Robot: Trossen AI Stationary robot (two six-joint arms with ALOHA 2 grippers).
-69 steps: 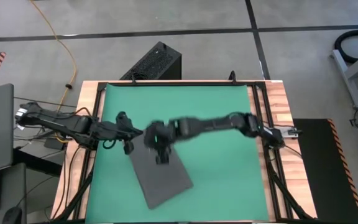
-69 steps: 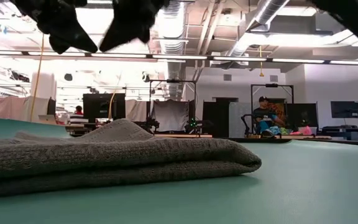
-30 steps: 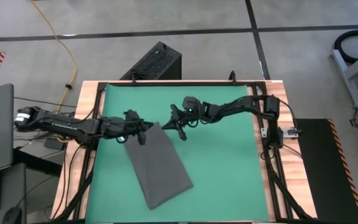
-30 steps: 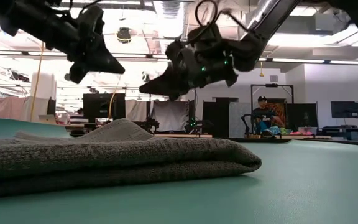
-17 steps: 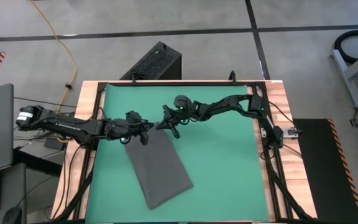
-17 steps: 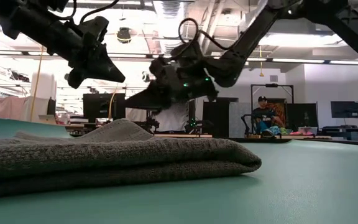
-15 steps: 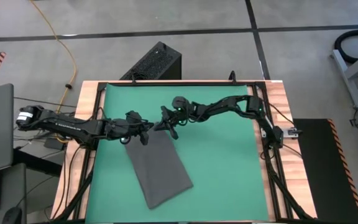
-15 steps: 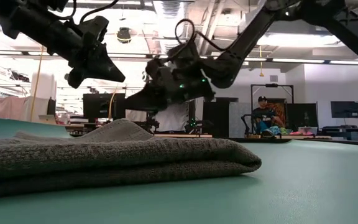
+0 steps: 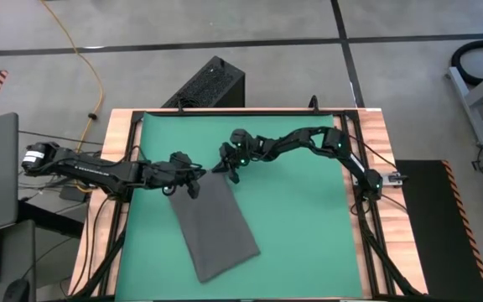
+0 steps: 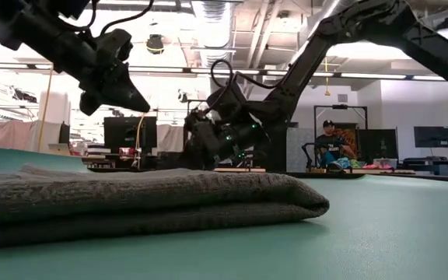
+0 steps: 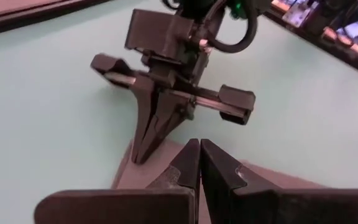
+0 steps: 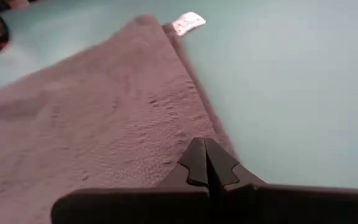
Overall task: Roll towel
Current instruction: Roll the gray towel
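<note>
Both hands, left [image 9: 193, 186] and right [image 9: 221, 168], are pinched shut, empty, at the towel's [image 9: 216, 226] far edge; they'd better open before grabbing.

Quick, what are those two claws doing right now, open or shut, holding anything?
Left gripper: fingers shut, empty, above the towel near its far edge.
Right gripper: fingers shut, holding nothing, tips down at the towel's far corner.

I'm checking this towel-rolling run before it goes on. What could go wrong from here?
Both grippers are shut at the towel's far edge: the right gripper at one corner, the left gripper above the other. Shut fingers may only push the cloth and bunch it rather than start a roll. The two grippers sit close together, as the left wrist view shows, so they might bump. The folded layers could also slide apart.
</note>
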